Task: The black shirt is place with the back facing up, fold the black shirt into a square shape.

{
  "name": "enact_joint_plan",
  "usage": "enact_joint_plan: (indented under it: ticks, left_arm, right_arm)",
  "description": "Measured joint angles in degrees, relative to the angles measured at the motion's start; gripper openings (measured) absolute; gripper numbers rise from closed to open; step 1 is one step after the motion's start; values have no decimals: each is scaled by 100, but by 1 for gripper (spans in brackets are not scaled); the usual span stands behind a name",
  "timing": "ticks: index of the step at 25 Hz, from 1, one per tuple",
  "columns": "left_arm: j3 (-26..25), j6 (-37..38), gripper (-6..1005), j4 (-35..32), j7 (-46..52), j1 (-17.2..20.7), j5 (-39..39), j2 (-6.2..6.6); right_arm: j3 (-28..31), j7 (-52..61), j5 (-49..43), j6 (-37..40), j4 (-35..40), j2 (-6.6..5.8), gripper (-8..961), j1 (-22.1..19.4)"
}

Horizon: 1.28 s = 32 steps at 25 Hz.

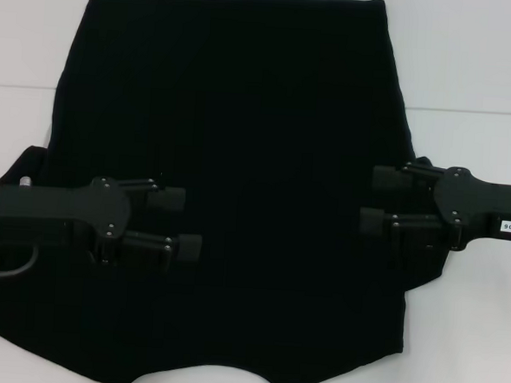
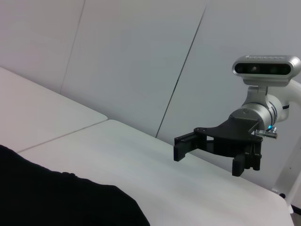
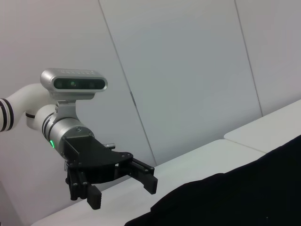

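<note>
The black shirt (image 1: 260,114) lies spread flat on the white table (image 1: 471,66), plain side up, with no print showing. Its neck notch is at the near edge and its hem at the far edge. My left gripper (image 1: 182,223) is open and empty over the shirt's left part, fingers pointing toward the middle. My right gripper (image 1: 375,200) is open and empty over the shirt's right edge, facing the left one. The left wrist view shows the right gripper (image 2: 209,157) above the table and a shirt edge (image 2: 56,202). The right wrist view shows the left gripper (image 3: 121,192) and the shirt (image 3: 244,193).
Bare white table (image 1: 22,30) borders the shirt at the far left and right, with a seam line (image 1: 469,111) across it. Pale wall panels (image 2: 141,56) stand behind the table in the wrist views.
</note>
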<state>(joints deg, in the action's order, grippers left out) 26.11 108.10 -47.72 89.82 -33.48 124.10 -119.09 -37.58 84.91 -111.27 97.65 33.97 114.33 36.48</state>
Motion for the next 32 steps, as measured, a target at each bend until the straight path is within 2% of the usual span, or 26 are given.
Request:
enact_joint_plan:
  ticks: [15,17,21,27,32]
  left_arm:
    - [-38,-68,934,-12,79,-2,0,0]
    - [-129,-247,934,-18,241,-5,20,9]
    - [-470,-1060,934,-60,849,27,163,69]
    - [-1172,-2138,934,-178,1629,45,900,171]
    - [-1297,-2380,935,-475,2127,54,1590,208]
  right_arm:
    - [-1,-1,4,-42,7,52,944,10]
    - [3,-1,16,-73,1,67,944,18]
    - [7,29,26,-102,6,107,944,49]
    - [30,37,35,-224,-9,178,945,150]
    - [42,40,38,-465,-26,270,945,251]
